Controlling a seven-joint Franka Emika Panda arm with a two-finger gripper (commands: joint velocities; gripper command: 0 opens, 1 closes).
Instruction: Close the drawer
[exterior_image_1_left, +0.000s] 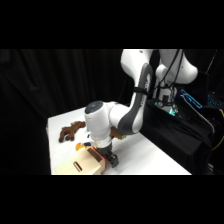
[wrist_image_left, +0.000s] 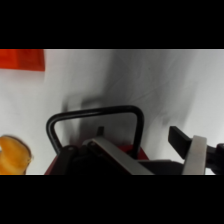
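A: At the table's near left corner we see the drawer (exterior_image_1_left: 79, 166), a light tan wooden box with a dark oval slot on the face turned toward the side camera. The picture's lower edge cuts it off, but we can tell that it is pulled partly out.

B: Just beside its right end we find the gripper (exterior_image_1_left: 110, 160), coming down from the white arm (exterior_image_1_left: 131, 107) that bends over the table (exterior_image_1_left: 150, 155) from the upper right. Something red (exterior_image_1_left: 95, 151) shows between the drawer's top and the gripper's dark lower part.

A: Whether the gripper is released or clenched, we cannot tell; neither view settles it.

B: In the wrist view we look down on a black wire loop (wrist_image_left: 95, 125) with rounded corners, rising from a red piece at the bottom edge. White table lies behind it, darkened by a shadow.

A: That view also gives us an orange-red block (wrist_image_left: 21, 59) at the upper left corner and a rounded orange object (wrist_image_left: 14, 155) at the lower left.

B: Back in the side view, a brown plush toy (exterior_image_1_left: 71, 130) lies on the table behind the drawer, and a small orange thing (exterior_image_1_left: 80, 146) sits just beside the arm's white wrist.
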